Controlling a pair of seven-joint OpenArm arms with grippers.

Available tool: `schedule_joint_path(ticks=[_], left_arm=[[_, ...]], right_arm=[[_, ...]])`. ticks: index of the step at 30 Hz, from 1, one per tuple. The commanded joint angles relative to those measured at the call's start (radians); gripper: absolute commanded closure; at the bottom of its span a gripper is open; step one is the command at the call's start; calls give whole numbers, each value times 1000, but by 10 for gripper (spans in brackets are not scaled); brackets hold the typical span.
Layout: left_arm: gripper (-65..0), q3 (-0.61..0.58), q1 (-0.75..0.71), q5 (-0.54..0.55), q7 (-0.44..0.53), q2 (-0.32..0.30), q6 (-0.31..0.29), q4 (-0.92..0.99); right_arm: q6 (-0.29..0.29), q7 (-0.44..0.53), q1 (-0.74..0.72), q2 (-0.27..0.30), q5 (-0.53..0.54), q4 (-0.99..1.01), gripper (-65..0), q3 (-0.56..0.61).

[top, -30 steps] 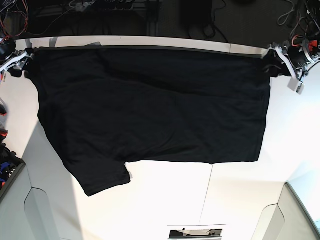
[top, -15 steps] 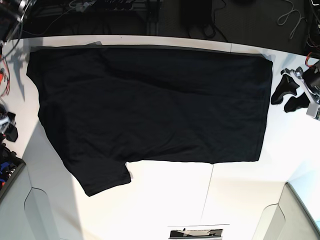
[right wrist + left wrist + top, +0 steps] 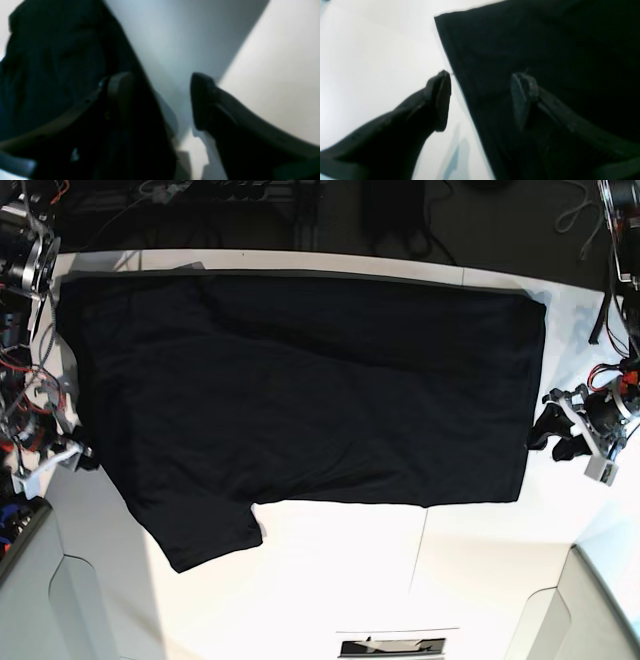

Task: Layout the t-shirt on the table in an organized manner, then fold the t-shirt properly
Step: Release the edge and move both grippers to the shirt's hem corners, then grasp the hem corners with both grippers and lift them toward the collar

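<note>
Black fabric of the t-shirt lies spread on the bench, between both released end effectors: left end effector straddling its edge, right end effector beside it. Layout appears complete; next, grasp edges for folding.

Dark floor beyond far edge, cables strewn; bright overhead glare.

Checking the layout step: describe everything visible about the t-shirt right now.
The t-shirt is plain black soft fabric, spread mostly flat across the far half of the white table, with light wrinkles. One short sleeve sticks out toward the near edge. No print shows. The open left gripper straddles one side hem, one finger over the cloth; the open right gripper sits at the opposite edge. Neither visibly pinches fabric.
</note>
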State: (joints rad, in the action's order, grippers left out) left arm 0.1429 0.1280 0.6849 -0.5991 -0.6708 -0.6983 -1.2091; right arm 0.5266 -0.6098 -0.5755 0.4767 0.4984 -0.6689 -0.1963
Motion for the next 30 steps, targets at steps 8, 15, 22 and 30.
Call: schedule_joint_path(ticks=[8, 15, 22, 30], left_arm=[[-404, -151, 366, -123, 198, 31, 59, 521], [-403, -152, 484, -151, 251, 121, 59, 746], [-401, -152, 484, -196, 251, 179, 60, 746], [-401, -152, 484, -238, 236, 192, 105, 746]], right_arm=[[-4, -19, -25, 19, 19, -14, -365, 7], [-3, -23, -25, 19, 38, -14, -365, 7], [-2, -23, -26, 9, 88, -14, -365, 7], [13, -23, -26, -98, 72, -14, -365, 7]])
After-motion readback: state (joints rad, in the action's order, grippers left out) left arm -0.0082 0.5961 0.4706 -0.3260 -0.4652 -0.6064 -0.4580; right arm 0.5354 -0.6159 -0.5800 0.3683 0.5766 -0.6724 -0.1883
